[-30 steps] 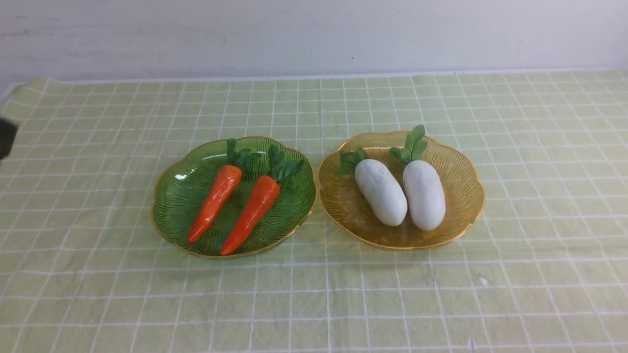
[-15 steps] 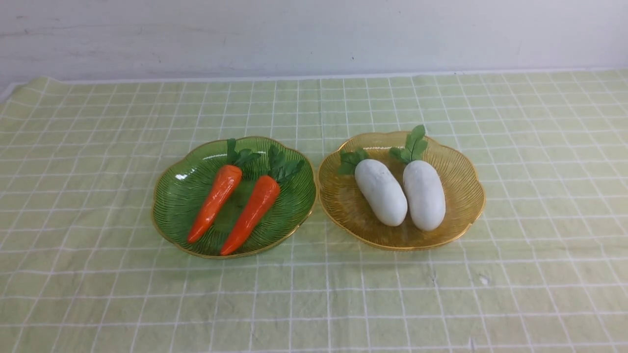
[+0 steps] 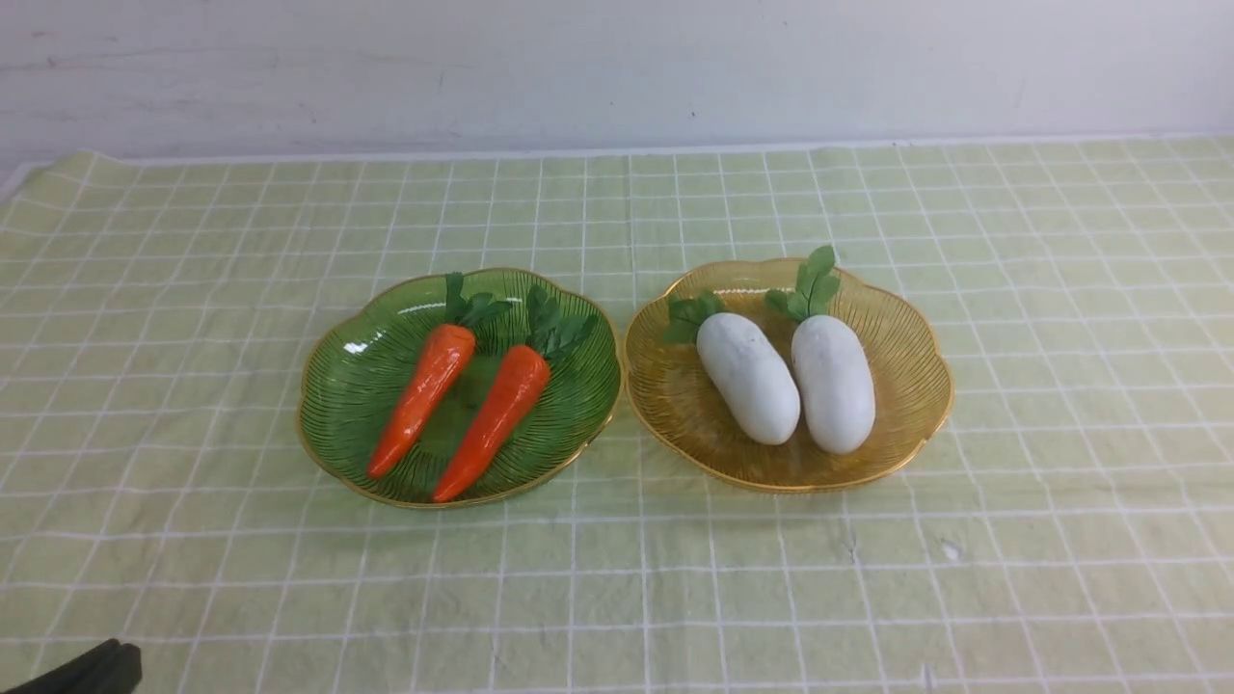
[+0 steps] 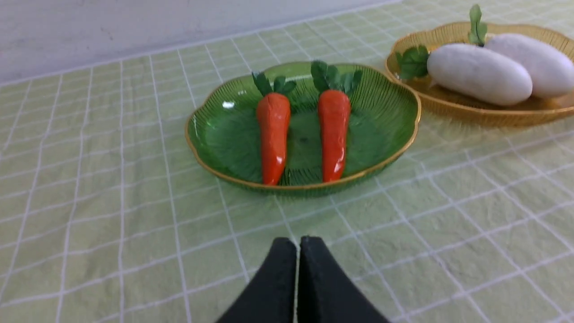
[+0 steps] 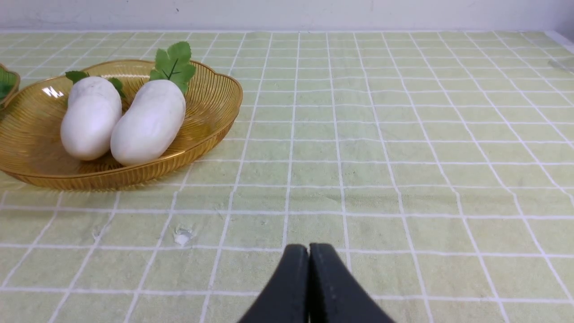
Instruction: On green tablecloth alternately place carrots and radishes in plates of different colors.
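Two orange carrots [image 3: 424,395] [image 3: 494,419] lie side by side in the green plate [image 3: 337,405], leafy tops pointing away from me. To its right, two white radishes [image 3: 748,378] [image 3: 833,382] lie in the amber plate [image 3: 906,337]. Both plates stand on the green tablecloth [image 3: 617,578]. My left gripper [image 4: 298,244] is shut and empty, low over the cloth, well short of the green plate [image 4: 215,134]; its tip shows in the front view's bottom left corner [image 3: 96,670]. My right gripper [image 5: 309,251] is shut and empty, over bare cloth to the right of the amber plate [image 5: 210,107].
A white wall [image 3: 617,67] runs along the cloth's far edge. A small white speck [image 3: 952,550] marks the cloth in front of the amber plate. The two plates nearly touch at the middle.
A dark part of the left arm at the front view's left edge went out of view; the left gripper's tip now shows at the bottom left corner. Plates and vegetables have not moved.
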Controlling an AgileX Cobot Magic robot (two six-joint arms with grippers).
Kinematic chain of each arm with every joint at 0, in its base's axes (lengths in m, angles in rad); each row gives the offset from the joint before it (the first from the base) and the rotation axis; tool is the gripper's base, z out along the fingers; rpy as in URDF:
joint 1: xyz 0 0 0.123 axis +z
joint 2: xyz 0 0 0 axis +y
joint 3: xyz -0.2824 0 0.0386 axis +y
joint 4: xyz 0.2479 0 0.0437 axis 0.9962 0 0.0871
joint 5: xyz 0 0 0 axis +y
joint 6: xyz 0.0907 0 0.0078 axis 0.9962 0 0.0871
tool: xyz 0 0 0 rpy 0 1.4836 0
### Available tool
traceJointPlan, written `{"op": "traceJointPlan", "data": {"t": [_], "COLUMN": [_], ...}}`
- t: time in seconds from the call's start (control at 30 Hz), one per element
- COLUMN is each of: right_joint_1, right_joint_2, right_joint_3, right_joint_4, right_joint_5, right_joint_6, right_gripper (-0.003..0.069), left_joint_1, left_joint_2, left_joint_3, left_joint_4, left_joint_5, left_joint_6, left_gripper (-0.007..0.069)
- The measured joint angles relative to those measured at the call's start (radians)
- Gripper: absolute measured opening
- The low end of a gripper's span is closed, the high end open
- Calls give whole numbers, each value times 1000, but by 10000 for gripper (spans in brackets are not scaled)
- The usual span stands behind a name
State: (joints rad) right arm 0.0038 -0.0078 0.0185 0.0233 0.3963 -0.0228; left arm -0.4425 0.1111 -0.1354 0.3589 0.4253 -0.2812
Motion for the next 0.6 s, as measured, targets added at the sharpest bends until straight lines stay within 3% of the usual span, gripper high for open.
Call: {"op": "traceJointPlan", "data": {"t": [0.23, 0.4, 0.6], "right_joint_1": [0, 0, -3], "right_joint_2": [0, 0, 0], "right_joint_3": [0, 0, 0], "right_joint_4": [0, 0, 0], "right_joint_5": [0, 0, 0], "right_joint_6": [0, 0, 0], "right_gripper": [-15, -15, -15], "left_joint_1": [0, 4, 119], "left_joint_2": [-1, -27, -69], "left_joint_3": [73, 99, 99], "left_joint_4": [-79, -174, -240], "left_joint_5": [-95, -117, -49], "left_joint_6": [-13, 42, 102], "left_gripper": [-8, -8, -8]}}
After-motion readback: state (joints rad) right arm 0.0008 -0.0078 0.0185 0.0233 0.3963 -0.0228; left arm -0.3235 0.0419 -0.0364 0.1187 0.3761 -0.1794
